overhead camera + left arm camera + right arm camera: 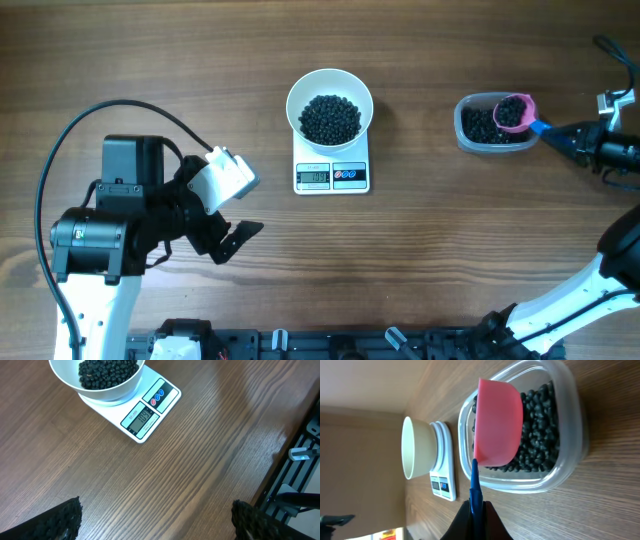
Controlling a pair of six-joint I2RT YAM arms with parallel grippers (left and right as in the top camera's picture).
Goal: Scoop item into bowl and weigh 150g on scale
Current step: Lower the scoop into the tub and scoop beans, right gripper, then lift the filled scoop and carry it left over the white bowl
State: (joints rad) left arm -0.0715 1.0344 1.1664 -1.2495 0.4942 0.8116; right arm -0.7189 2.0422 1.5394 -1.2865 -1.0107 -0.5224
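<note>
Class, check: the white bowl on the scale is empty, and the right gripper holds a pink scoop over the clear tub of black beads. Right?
No: the overhead view shows the bowl on the scale holding black beads, not empty. The right gripper does hold the pink scoop over the tub.

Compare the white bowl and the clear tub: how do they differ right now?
The white bowl is round and opaque; the clear tub is a see-through rounded rectangle. The bowl sits on the scale; the tub sits directly on the table. The pink scoop is in or just over the tub; nothing like it is near the bowl. Both hold black beans.
</note>
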